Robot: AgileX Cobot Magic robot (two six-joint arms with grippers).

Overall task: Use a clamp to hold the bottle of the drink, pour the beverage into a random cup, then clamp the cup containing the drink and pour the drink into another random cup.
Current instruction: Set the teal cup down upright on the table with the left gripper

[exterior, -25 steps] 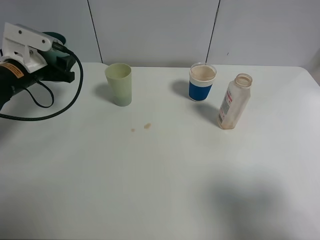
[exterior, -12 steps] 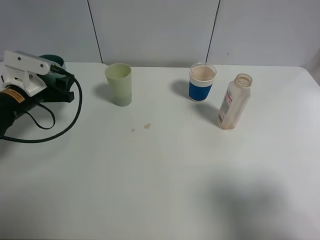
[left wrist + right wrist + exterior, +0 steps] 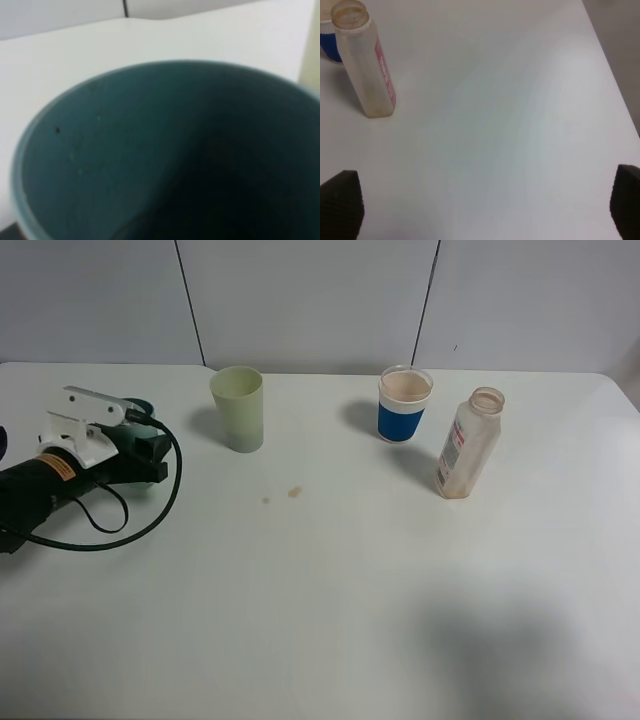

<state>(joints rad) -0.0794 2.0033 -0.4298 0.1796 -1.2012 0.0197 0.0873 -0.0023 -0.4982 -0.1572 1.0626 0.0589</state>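
The teal-green tumbler [image 3: 165,150] fills the left wrist view: a plain rim and a darker green inside wall with a few small specks; its bottom is lost in shadow, so any liquid cannot be made out. In the high view only a sliver of teal shows at the left end effector [image 3: 150,445], which is clenched on this cup near the left edge of the surface [image 3: 330,590].

The pale yellow-green tumbler [image 3: 238,408] stands upright, near and to the right of the left end effector, apart from it. The bottle [image 3: 468,444] is translucent, uncapped, with a white label printed in red; it stands upright on the right part of the surface, just beside a blue-banded clear cup [image 3: 404,404]. A faint brownish residue shows low inside the bottle. Two small brown spots [image 3: 293,492] lie on the surface between the tumblers and the bottle.

The left arm lies low and nearly level, its white block, orange-tan ring and looping black cable [image 3: 120,530] visible. The right end effector [image 3: 485,205] is released, its two dark fingertips [image 3: 340,205] spread wide above bare surface, well apart from the bottle.
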